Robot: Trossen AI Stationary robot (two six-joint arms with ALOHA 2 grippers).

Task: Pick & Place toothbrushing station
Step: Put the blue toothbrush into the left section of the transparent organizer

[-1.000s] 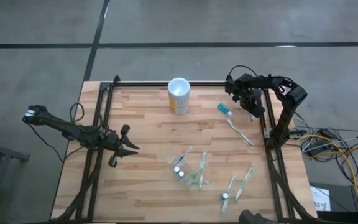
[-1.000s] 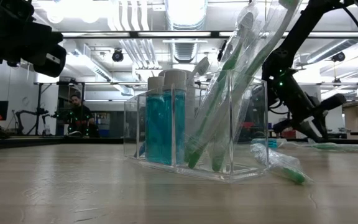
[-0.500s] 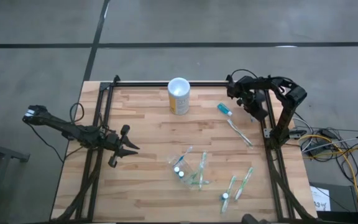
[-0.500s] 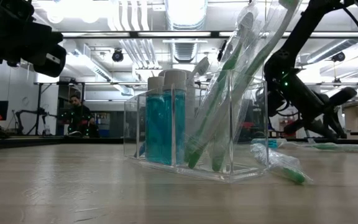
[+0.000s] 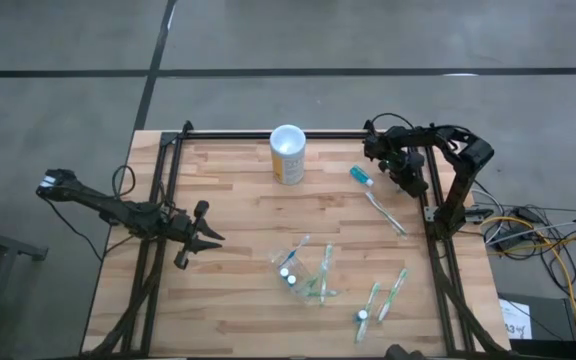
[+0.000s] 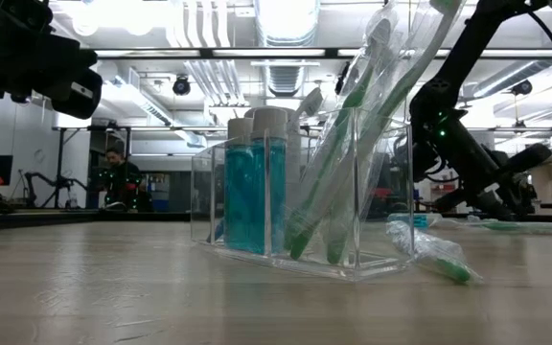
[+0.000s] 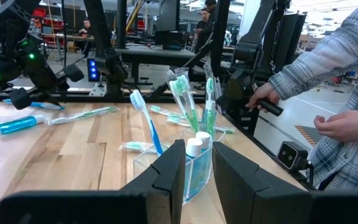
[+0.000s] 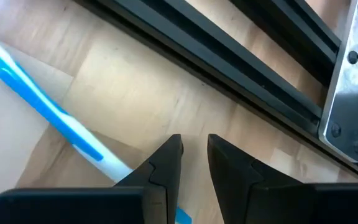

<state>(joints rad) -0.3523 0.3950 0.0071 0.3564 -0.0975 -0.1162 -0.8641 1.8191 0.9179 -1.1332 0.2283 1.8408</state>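
Note:
The toothbrushing station, a clear plastic holder, stands on its base near the table's middle. It holds two blue bottles and several green toothbrushes. My left gripper hangs level at the table's left and points at the station, well short of it. It is open by a narrow gap, with nothing between its fingers. My right gripper slants down over the far right corner. Its fingers stand slightly apart over bare wood, beside a blue-and-white brush handle.
A white canister with a partly yellow label stands at the far middle. A blue tube and a toothbrush lie on the right. Two more brushes lie near the front right. A black frame rail edges the table. A person's hands show beyond the table.
My right gripper has rolled slightly at the wrist over the far right corner, and the gap between its fingers looks the same. Nothing on the table has moved.

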